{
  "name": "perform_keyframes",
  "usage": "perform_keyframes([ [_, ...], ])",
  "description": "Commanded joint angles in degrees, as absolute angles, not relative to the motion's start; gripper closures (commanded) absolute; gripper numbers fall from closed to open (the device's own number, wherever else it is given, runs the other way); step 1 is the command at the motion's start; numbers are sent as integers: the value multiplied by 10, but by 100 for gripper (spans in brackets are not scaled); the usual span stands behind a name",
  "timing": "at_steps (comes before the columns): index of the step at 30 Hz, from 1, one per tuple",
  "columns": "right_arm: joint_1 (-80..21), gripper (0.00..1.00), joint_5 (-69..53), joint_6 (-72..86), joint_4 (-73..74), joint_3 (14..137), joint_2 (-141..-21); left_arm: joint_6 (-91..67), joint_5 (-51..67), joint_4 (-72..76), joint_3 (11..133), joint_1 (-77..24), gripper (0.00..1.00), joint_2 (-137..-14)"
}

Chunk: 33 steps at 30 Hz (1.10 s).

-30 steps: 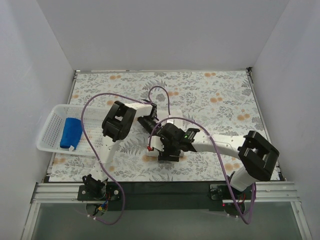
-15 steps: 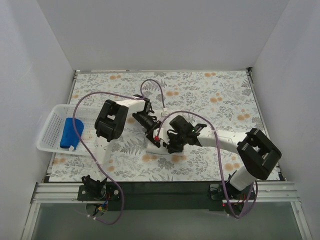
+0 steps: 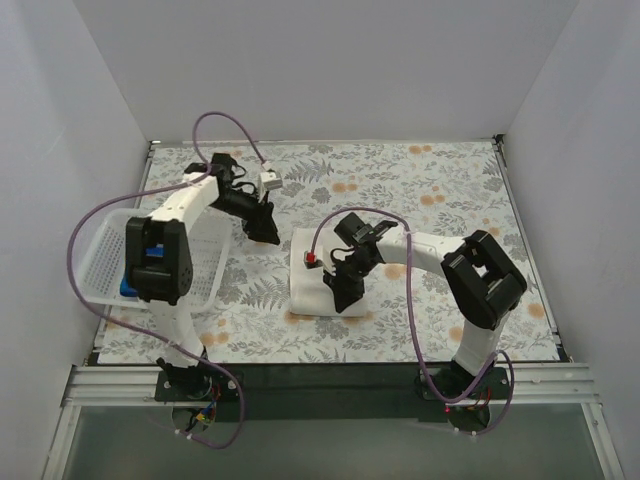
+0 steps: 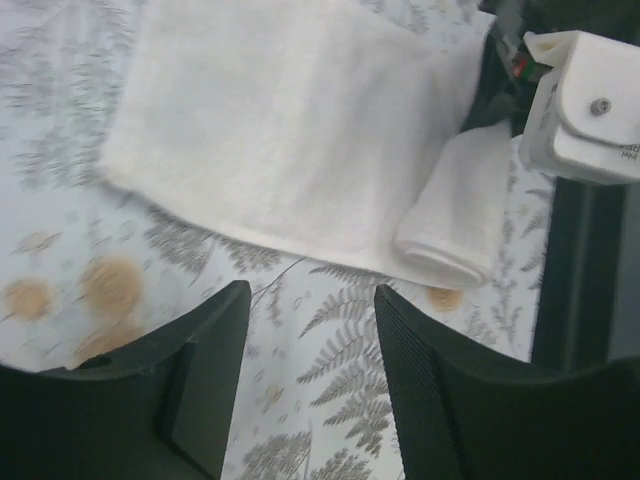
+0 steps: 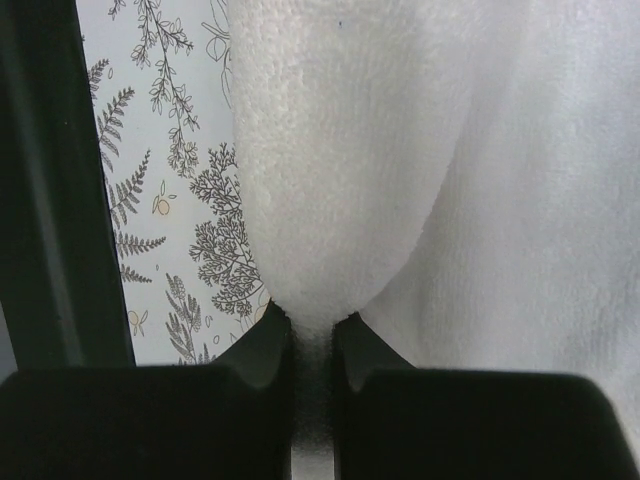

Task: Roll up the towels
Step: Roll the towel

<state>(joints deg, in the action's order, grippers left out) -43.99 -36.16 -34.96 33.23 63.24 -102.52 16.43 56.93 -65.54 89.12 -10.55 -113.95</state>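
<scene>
White towel (image 3: pixel 303 290), long axis far-to-near

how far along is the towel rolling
Done: the blue towel lies in the basket, mostly hidden. In hand: the right gripper is shut on the white towel at its started roll; the left gripper is open, apart. Left: most of the white towel lies flat.

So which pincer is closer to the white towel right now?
Right. The right pincer is pinching a fold of the white towel; the left pincer hovers open beyond its far-left corner, not touching.
</scene>
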Motion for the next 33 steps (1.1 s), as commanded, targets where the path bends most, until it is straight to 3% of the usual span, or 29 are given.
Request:
perform_keyframes([
  [1, -443, 99, -351, -355, 407, 657, -1040, 76, 501, -479, 814, -90, 49, -995],
  [3, -444, 99, -328, -348, 395, 664, -1019, 32, 482, -436, 793, -91, 45, -972],
  [8, -449, 99, -273, -348, 387, 664, -992, 36, 508, -532, 854, -110, 65, -1069],
  [14, -471, 99, -258, -346, 387, 659, -996, -16, 497, -514, 876, -167, 72, -1154],
  [23, -527, 99, -241, -366, 400, 678, -987, -54, 441, -492, 901, -187, 75, -1272],
  [33, -535, 99, -324, -396, 430, 710, -1064, -70, 432, -487, 897, -186, 76, -1284],
])
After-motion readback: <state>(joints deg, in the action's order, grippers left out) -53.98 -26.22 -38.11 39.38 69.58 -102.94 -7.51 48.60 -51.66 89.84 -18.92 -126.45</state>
